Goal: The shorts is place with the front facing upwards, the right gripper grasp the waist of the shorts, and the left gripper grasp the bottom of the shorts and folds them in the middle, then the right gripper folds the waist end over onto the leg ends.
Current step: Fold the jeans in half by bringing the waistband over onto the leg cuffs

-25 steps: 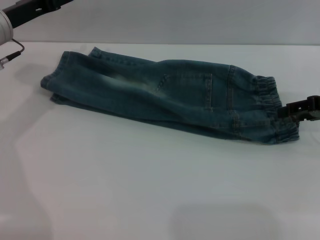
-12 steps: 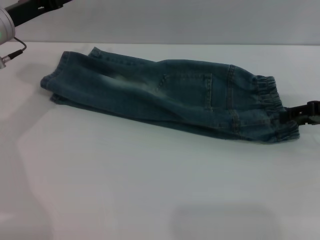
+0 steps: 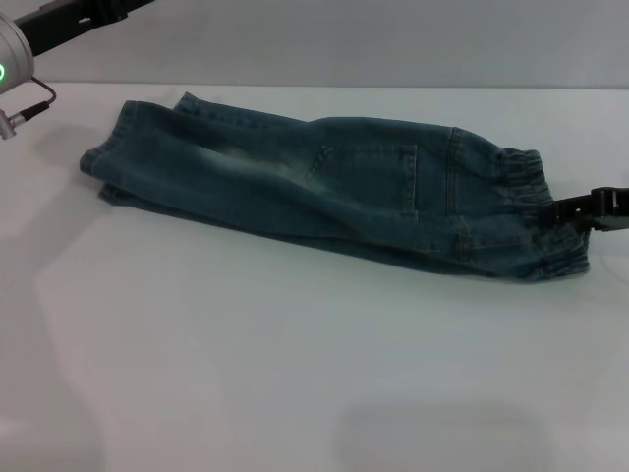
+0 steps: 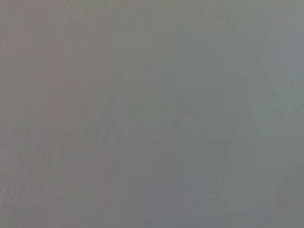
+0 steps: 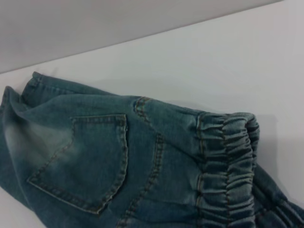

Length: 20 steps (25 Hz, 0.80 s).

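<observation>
Currently shorts [image 3: 324, 192] lie folded lengthwise on table [image 3: 295, 374]; right gripper [image 3: 580, 208] at the waist end [image 3: 531, 211], jaws' state unclear; left gripper [image 3: 12, 69] parked far-left.

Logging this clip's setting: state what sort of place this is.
Probably a lab or test bench for robot cloth folding, not a home. A bare white table against a plain grey wall, holding only the shorts, with the right gripper at the waist end and the left arm pulled back.

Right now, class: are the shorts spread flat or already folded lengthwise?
Folded lengthwise: the shorts lie as one narrow doubled strip, one pocket up, gathered waist end stacked double.
</observation>
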Available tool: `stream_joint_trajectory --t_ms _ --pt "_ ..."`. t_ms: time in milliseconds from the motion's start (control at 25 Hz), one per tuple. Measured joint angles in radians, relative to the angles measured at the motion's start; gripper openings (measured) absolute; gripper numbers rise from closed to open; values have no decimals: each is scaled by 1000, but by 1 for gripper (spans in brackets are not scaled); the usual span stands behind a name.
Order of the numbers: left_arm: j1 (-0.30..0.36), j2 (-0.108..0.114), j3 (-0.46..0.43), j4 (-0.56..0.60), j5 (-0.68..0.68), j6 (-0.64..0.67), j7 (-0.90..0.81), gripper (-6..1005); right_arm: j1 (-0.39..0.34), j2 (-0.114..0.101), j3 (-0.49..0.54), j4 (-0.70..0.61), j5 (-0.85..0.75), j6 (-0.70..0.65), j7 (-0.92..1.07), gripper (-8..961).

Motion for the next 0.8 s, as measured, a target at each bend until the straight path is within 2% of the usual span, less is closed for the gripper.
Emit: stream_joint_trajectory --t_ms 560,800 --pt "-2 0 -5 0 -1 -1 -3 833 3 25 -1 10 -1 37 -13 571" --pt "-6 0 -6 -2 -3 -3 1 833 -7 48 7 -2 1 62 -57 530"
